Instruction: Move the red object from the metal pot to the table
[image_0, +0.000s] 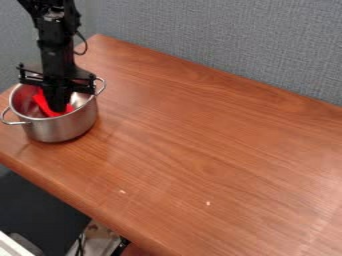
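One pot: the metal pot (56, 113) sits on the worktop (214, 140) near its far left corner, close to the left edge.
Pot handle: a small loop sticks out on the left side, almost over the worktop's edge.
Red object: the red object (46, 104) is inside the pot, leaning on a slant, with its red color showing on the shiny wall.
Tool: the black tool (56, 92) points straight down into the pot, and its jaws are pulled tight together on the red object.
Arm: the dark arm comes down from the top left of the picture.
Open room: a wide bare stretch of brown wood runs from the pot to the right edge and the near edge.
Edges: the near edge is rounded, and a gray wall stands behind the far edge.
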